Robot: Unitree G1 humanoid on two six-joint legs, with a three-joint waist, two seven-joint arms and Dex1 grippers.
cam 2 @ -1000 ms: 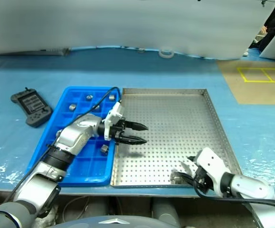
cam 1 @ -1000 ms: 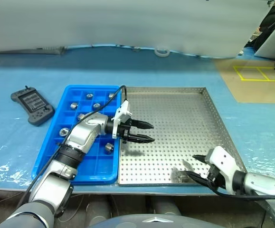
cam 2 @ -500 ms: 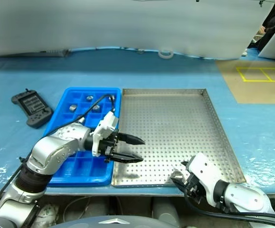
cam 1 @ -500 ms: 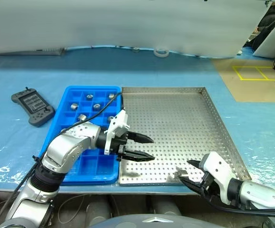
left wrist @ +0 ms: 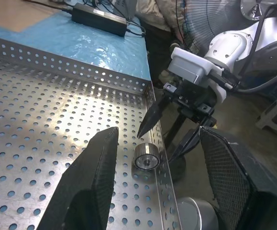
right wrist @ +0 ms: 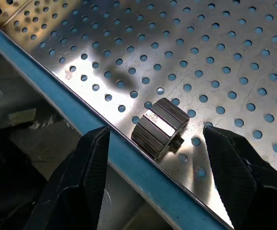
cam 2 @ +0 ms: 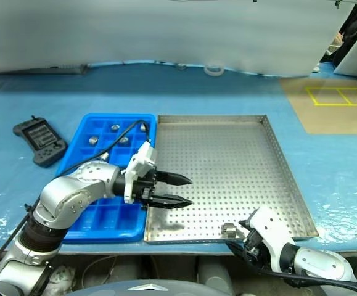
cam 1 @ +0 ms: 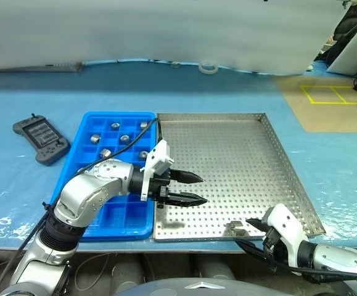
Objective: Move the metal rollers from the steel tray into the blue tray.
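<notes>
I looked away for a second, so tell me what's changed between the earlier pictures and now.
The left gripper drew back toward the near edge of the steel tray, open and empty, covering more of the blue tray. The right gripper pulled back past the tray's near rim, open, next to the last metal roller, which it hasn't grasped. The roller, the rollers in the blue tray and the handheld controller stayed put.

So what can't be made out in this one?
- Blue tray: several compartments sit behind the left arm in both eye views, so the rollers there can't be counted.
- Last roller on the steel tray: its centre hole is unreadable in the eye views, too small.
- Right gripper: one fingertip is hidden below the tray rim in the left wrist view.
- Controller: screen too small to read.
</notes>
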